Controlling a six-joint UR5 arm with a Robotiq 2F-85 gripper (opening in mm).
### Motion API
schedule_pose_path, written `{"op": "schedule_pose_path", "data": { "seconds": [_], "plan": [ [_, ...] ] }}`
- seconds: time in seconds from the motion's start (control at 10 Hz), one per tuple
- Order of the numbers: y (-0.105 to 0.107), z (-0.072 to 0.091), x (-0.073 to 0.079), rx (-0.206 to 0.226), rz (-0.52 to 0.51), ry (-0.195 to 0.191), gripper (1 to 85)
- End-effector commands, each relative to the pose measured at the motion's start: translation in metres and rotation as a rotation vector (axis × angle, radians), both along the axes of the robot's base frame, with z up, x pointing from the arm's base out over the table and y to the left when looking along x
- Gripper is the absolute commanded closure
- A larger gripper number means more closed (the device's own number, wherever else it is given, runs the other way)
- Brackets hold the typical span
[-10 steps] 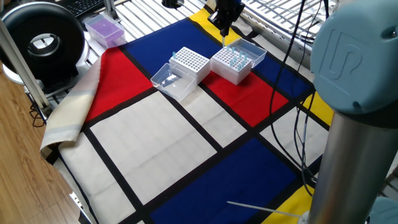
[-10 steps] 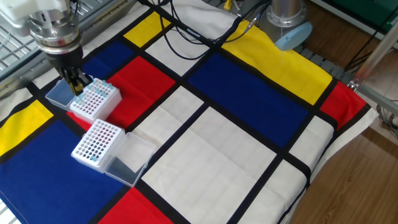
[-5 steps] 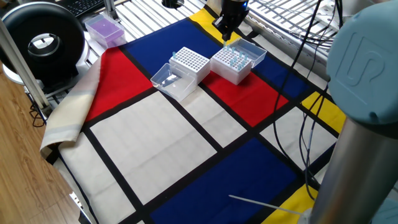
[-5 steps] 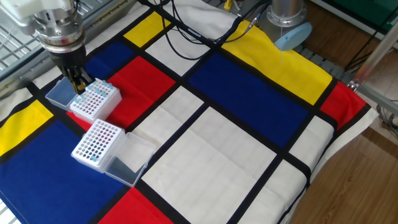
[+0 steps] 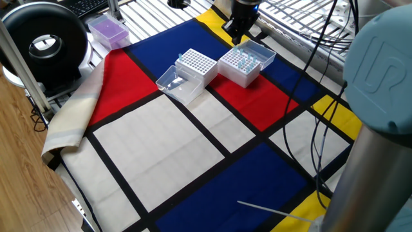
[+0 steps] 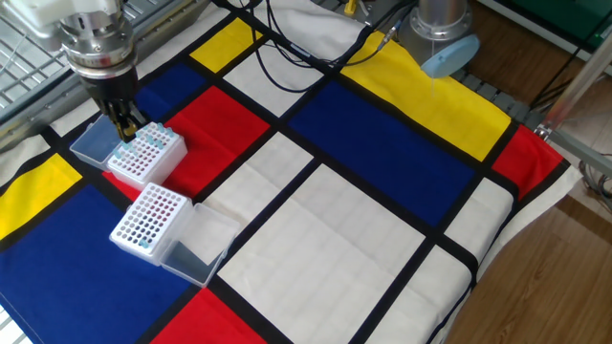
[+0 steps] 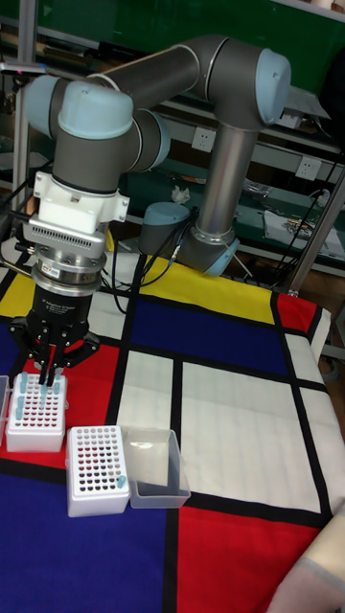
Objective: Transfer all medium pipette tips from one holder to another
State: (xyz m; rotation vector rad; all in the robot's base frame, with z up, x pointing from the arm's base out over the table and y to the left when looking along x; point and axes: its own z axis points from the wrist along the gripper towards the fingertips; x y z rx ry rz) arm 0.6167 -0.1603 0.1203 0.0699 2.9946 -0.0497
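**Colleague:** Where did you have the arm at that point?

**Me:** I had the gripper (image 7: 48,375) hanging just over the far tip box (image 6: 145,153), fingers pointing straight down at its back rows. The fingers sat close together, but I could not tell from any camera whether they were pinching a tip or simply closed on nothing.

**Colleague:** How did you judge the step should go?

**Me:** I reckoned a straight vertical travel mattered most, centred on one hole, so neighbouring cones were not nudged. Any sideways drift could have tipped the light box.

**Colleague:** And the boxes themselves?

**Me:** The medium pipette tips (image 7: 35,388) stood mostly in that far box, clustered toward the gripper's side, pale blue collars showing. The near tip box (image 7: 96,467) held only one blue tip at a corner; the rest of its holes looked vacant. Its clear hinged lid (image 7: 158,467) lay open beside it, nothing inside. So I judged the transfer barely begun.
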Motion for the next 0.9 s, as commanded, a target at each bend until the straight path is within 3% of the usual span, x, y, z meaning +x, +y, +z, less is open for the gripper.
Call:
{"op": "schedule_pose_path", "data": {
  "seconds": [0.0, 0.8],
  "plan": [
    [0.0001, 0.0027, -0.0042, 0.007, -0.007, -0.004, 84.3],
    [-0.0015, -0.0051, -0.002, 0.018, 0.009, -0.024, 84.3]
  ]
}}
